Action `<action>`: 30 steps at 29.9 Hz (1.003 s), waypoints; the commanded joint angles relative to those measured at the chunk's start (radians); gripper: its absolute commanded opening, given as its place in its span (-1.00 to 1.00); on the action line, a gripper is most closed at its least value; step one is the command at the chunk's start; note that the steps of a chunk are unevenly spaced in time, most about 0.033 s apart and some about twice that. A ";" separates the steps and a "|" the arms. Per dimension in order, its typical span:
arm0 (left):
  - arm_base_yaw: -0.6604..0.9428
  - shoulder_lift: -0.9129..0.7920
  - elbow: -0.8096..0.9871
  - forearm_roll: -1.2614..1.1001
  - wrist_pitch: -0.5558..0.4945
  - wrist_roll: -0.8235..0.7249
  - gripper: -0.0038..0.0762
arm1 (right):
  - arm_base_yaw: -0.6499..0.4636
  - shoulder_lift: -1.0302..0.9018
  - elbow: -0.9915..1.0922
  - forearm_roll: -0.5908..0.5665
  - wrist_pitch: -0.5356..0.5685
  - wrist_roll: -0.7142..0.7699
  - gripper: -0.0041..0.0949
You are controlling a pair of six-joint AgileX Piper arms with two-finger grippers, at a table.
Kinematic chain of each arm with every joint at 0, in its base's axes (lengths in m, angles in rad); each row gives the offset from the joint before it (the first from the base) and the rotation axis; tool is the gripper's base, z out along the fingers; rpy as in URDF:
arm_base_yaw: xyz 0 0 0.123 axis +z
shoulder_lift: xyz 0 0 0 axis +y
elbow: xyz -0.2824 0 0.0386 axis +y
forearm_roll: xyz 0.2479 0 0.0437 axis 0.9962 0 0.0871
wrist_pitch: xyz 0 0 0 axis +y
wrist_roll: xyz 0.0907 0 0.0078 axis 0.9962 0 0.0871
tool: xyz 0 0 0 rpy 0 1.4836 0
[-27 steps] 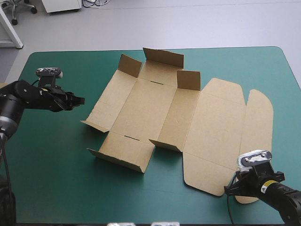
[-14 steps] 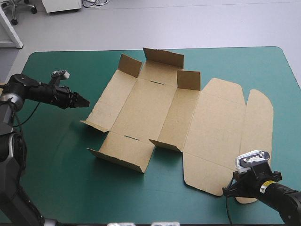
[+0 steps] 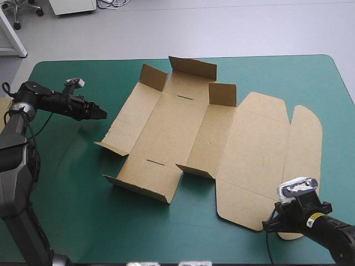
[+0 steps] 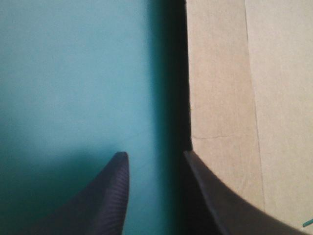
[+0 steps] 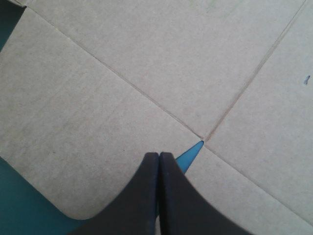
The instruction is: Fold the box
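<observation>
Black jointed left arm [image 3: 52, 102] and right arm [image 3: 339, 237], the latter bearing a yellow label [image 3: 312, 221], each ending in curved, fin-shaped black fingers [image 4: 105, 200].

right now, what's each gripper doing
Left gripper: open, empty, at the flat brown cardboard box edge.
Right gripper: shut, holding nothing, over the same box.

Teal-green table cover [image 3: 66, 183]; spare board edge [image 3: 3, 104] at left

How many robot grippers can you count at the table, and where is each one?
2. The left gripper, fingers open, is at the box's left edge; the right gripper, fingers shut, is over its near edge, toward the right. None seems hidden.
</observation>
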 commanded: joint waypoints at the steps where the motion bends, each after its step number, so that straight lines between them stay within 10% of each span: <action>1: -0.028 -0.056 -0.030 -0.077 0.099 -0.011 -0.24 | -0.006 -0.001 -0.035 -0.011 -0.045 -0.009 -0.96; 30: -0.153 -0.016 -0.010 -0.036 0.101 -0.100 -0.24 | -0.006 -0.001 -0.035 -0.018 -0.051 -0.006 -0.96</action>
